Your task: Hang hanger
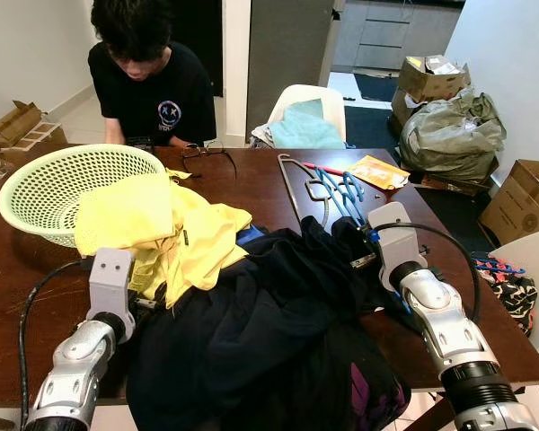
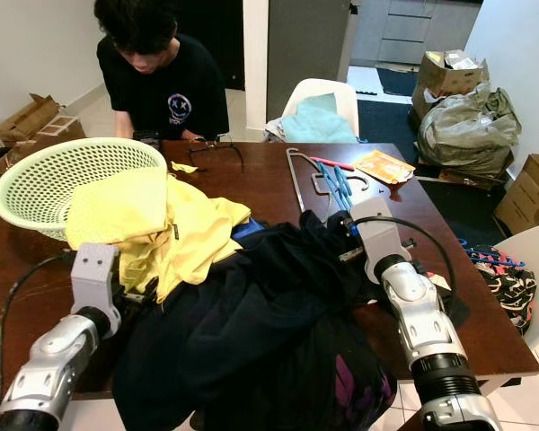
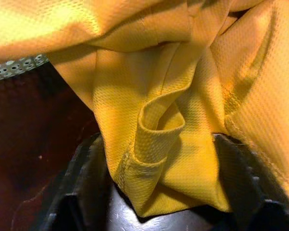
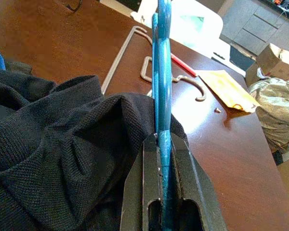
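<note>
The right gripper (image 4: 163, 144) had its jaws clamped on the blue hanger (image 1: 344, 193), which ran from the jaws toward the far side of the desk (image 1: 251, 184), its near end tucked against the black garment (image 1: 278, 323) heaped at the near middle. Just beside the blue hanger on its left lay a grey hanger (image 1: 298, 184), with an orange packet (image 1: 377, 171) to the right. The left gripper (image 3: 159, 192) sat at the near left with its jaws apart, a fold of the yellow shirt (image 1: 175, 233) lying between them. That shirt spilled out of a pale green basket (image 1: 54, 180) at the far left. A person (image 1: 153, 81) in a black T-shirt sat at the far edge.
</note>
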Robot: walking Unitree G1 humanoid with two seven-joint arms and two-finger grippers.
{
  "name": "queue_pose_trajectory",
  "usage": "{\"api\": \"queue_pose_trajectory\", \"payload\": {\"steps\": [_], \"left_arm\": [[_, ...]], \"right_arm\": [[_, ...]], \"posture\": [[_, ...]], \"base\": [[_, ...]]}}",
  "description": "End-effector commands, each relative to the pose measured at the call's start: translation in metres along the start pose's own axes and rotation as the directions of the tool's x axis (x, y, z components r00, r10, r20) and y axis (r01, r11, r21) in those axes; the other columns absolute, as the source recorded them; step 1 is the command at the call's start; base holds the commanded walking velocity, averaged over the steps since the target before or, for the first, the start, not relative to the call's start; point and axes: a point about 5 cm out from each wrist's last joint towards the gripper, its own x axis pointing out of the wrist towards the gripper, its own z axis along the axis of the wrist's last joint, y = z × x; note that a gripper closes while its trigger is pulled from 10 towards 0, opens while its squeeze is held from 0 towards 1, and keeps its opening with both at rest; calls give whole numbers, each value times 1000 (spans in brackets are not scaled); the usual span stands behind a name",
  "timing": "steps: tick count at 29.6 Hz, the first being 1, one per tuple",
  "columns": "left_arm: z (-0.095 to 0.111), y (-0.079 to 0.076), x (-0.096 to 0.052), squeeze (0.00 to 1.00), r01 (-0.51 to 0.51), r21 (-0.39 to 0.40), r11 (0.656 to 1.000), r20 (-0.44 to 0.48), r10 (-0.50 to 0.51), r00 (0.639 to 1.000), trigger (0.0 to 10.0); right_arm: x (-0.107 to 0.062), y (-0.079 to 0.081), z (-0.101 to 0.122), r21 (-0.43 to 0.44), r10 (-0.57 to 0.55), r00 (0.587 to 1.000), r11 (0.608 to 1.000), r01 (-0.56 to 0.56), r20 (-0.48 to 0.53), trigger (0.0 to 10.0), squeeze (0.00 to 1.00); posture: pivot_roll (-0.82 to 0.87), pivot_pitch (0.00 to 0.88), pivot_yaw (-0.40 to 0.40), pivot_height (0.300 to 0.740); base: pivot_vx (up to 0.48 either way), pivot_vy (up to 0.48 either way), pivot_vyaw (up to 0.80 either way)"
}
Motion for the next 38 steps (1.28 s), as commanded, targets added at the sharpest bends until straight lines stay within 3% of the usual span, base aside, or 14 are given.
{"api": "queue_pose_trajectory", "payload": {"steps": [1, 2, 10, 29, 30, 31, 32, 33, 34, 37, 38], "left_arm": [[-2, 2, 0, 0, -8, 27, 1000, -7, 8, 1000, 4353], [1, 4, 1, 0, -16, 33, 999, 2, 16, 1000, 0], [14, 7, 3, 0, -23, 50, 999, 38, 21, 999, 0], [17, 1, -2, 0, -11, 34, 999, 58, 9, 998, 0], [37, -7, -2, 0, 40, 29, 999, 134, -44, 990, 4784], [58, -14, -4, 0, 88, 37, 995, 208, -94, 974, 8941], [58, -14, -4, 0, 88, 37, 995, 208, -94, 974, 8941], [75, -21, -6, 0, 126, 45, 991, 263, -133, 956, 10000], [91, -28, -8, 0, 154, 45, 987, 313, -160, 936, 10000], [105, -37, -10, 0, 180, 45, 983, 352, -184, 918, 10000], [115, -54, -13, 0, 217, 70, 974, 375, -227, 899, 10000]], "right_arm": [[-3, -5, -1, -8, -10, 1000, 1000, 10, -5, 10000, 0], [-3, -6, -1, -7, -10, 1000, 1000, 10, -6, 10000, 0], [-4, -6, -2, -7, -12, 1000, 1000, 12, -11, 10000, 0], [0, 0, 0, 9, -9, 1000, 1000, 9, -6, 10000, 0], [1, 2, 0, 22, -5, 1000, 1000, 5, 0, 10000, 0], [3, 4, 1, 35, -2, 1000, 999, 2, 5, 10000, 0], [3, 4, 1, 35, -2, 1000, 999, 2, 5, 10000, 0], [4, 6, 2, 47, 1, 1000, 999, -1, 9, 10000, 0], [6, 9, 2, 56, 5, 1000, 998, -6, 13, 10000, 0], [8, 12, 3, 71, 14, 1000, 997, -16, 19, 10000, 0], [10, 17, 5, 100, 28, 999, 994, -31, 35, 10000, 0]], "posture": [[-40, 0, -49, 740], [-40, 0, -49, 740], [-42, 0, -44, 740], [-11, 0, -41, 740], [-1, 0, -42, 740], [4, 0, -41, 740], [4, 0, -41, 740], [8, 0, -41, 740], [16, 0, -42, 740], [21, 0, -39, 740], [26, 0, -40, 740]], "base": [[0, 0, 0], [0, 0, 0], [0, 0, 0], [0, 0, 0], [0, 0, 0], [0, 0, 0], [0, 0, 0], [0, 0, 0], [0, 0, 0], [0, 0, 0], [0, 0, 0]]}}
